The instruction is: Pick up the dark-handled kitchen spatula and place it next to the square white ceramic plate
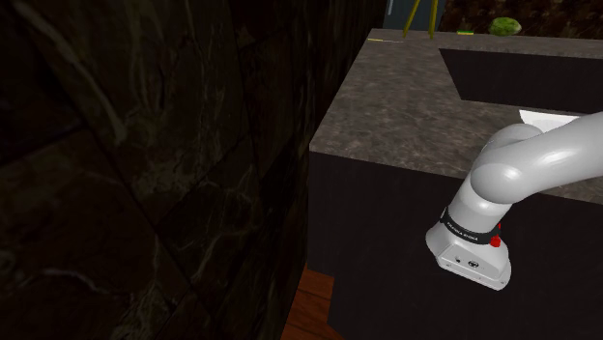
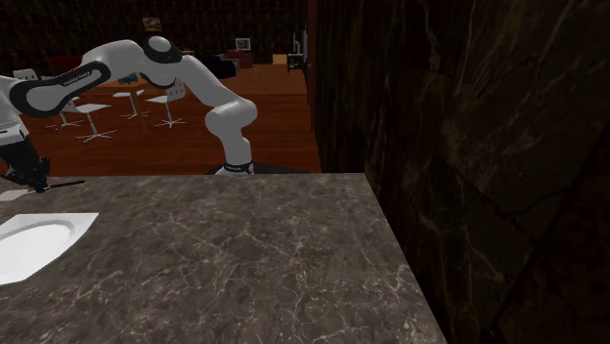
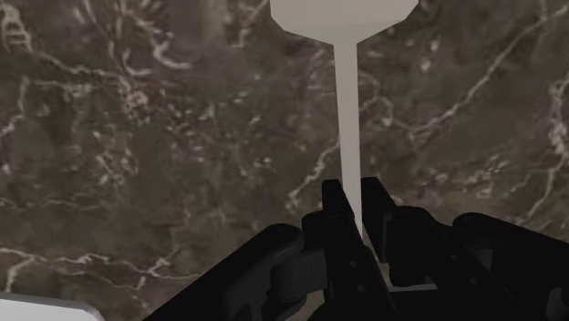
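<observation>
— Wrist view first: shows the gripper (image 3: 352,190) closed narrow on the pale shaft of the spatula (image 3: 349,109), with the flat blade out ahead over the dark veined desk (image 3: 137,137).
— So grasped. Lifted as well?
— Hard to tell. No clear gap or shadow under the blade. Could be resting on the stone or just above it.
— And where in the scene?
— Going by the second exterior view, at the far left of the desk, close to its far edge, in the gripper's hold.
— Any sign of the plate (image 2: 39,244)?
— Yes: white and square, lying at the left of the desk, nearer than the gripper and apart from it.
— Then judged roughly halfway, with the grip made and the placing not yet done.
— Agreed. Left to do: carry toward the plate, lower beside its edge without landing on it, then let go.
— Worth minding that long blade near the rim.
</observation>
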You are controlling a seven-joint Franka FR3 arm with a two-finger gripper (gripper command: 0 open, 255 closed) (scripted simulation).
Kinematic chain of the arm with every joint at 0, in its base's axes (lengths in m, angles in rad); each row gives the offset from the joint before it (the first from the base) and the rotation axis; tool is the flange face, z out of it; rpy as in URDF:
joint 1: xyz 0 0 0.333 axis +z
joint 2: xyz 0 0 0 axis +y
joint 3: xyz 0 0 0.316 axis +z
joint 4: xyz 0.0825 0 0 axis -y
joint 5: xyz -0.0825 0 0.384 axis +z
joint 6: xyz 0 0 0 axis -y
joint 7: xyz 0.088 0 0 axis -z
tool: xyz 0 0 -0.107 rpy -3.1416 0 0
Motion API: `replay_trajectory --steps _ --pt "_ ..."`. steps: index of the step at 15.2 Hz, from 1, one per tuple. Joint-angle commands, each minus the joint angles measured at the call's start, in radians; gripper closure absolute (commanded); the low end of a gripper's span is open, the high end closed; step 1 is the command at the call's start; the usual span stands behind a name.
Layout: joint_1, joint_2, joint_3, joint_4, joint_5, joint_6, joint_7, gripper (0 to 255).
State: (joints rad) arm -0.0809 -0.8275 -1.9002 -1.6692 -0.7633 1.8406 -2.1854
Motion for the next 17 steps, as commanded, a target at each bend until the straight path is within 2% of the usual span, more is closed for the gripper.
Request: replay_trajectory --steps 1,7,8,13,17 --pt "0.002 -0.004 -0.004 -0.003 -0.004 0.006 0.002 255" --pt "0.002 -0.004 -0.004 -0.003 -0.004 0.006 0.002 255" --pt "0.002 -0.004 -0.004 -0.003 -0.004 0.006 0.002 0" --pt "0.002 -0.004 -0.004 -0.003 -0.004 0.006 0.002 0" --pt "0.001 0.037 0.04 0.07 0.044 -0.085 -0.027 0"
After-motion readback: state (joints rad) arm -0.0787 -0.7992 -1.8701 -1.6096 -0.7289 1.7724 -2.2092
